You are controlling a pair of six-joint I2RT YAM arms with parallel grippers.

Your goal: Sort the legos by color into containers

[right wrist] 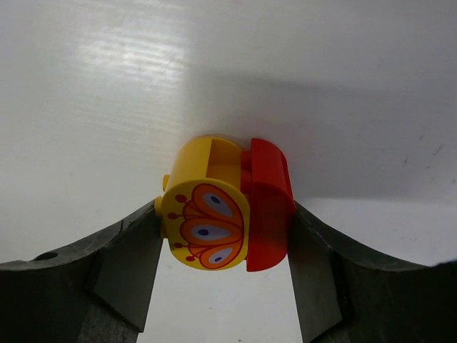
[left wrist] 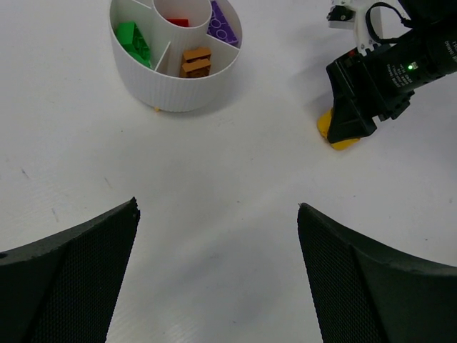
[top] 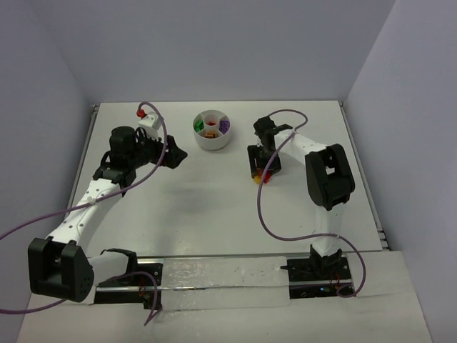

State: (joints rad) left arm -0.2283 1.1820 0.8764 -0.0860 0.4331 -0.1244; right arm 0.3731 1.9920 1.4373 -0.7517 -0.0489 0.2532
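My right gripper point(right wrist: 225, 221) pinches the yellow-and-red lego point(right wrist: 207, 229) at table level, right of the white bowl point(top: 213, 141) (4 colours already inside), ready, I judge, to lift; my left gripper point(left wrist: 218, 207) hangs open, clear.

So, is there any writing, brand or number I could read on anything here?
Nothing here reads clearly.
On the right gripper: faint white print, too small to read.
On the yellow-and-red brick: a printed orange pattern, no letters.
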